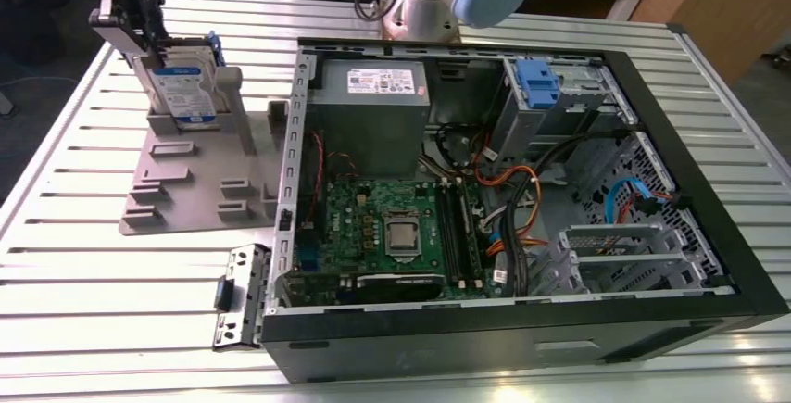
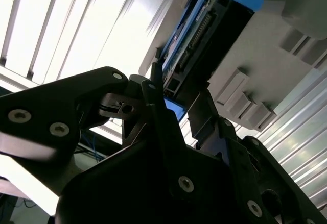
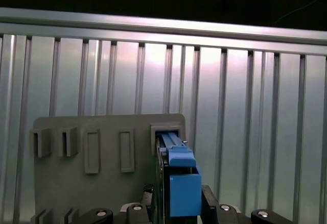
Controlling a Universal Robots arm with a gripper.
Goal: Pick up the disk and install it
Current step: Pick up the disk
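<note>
Open computer case [image 1: 495, 338] takes up the exterior view's right. Beside it, the grey fixture [image 1: 185, 190] holds the disk [image 1: 185, 88] upright on edge in a slot, long axis vertical. Your gripper [image 3: 178, 206] sits directly above, jaws straddling the top blue rail (clamped or just flanking: cannot tell).

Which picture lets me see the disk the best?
The exterior view. There the disk stands upright in the grey holder, and its flat face with the blue-and-white label shows. The first wrist view shows it edge-on, mostly its blue rail. The second wrist view shows its narrow dark side up close.
</note>
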